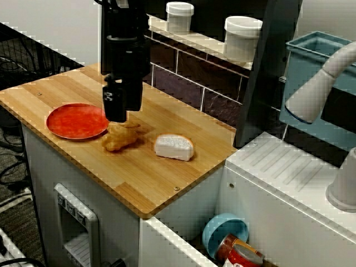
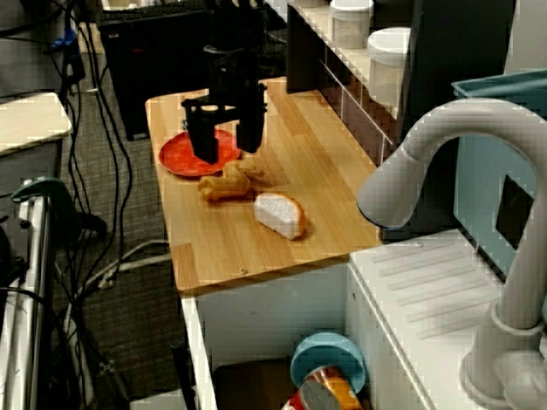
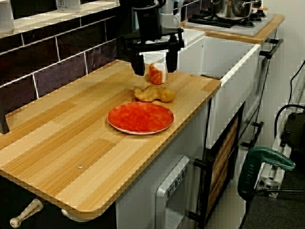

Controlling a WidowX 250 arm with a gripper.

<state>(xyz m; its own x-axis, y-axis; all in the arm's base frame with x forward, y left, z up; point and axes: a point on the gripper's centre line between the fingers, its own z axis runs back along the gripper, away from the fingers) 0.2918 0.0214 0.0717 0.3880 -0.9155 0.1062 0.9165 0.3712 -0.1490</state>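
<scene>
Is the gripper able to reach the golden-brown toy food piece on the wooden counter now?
Probably yes: the open gripper hangs right above the golden-brown toy food piece, nothing between them.

My gripper (image 3: 155, 67) hangs over the chicken piece (image 1: 119, 137), which lies on the wooden counter (image 1: 167, 178); in the view from the sink side, the plate (image 1: 75, 120) sits just left of the chicken piece, on the same counter; the bread slice (image 1: 174, 147) lies to its right, near but apart; behind all three, along the wall, a ledge (image 1: 200, 41) carries one jar (image 1: 179, 16) and a second jar (image 1: 242, 36) to its right; right of the counter stands the faucet (image 1: 317, 89); below the counter's front corner, a bowl (image 1: 224, 232) lies in the basin, touching a can (image 1: 239, 253).
</scene>
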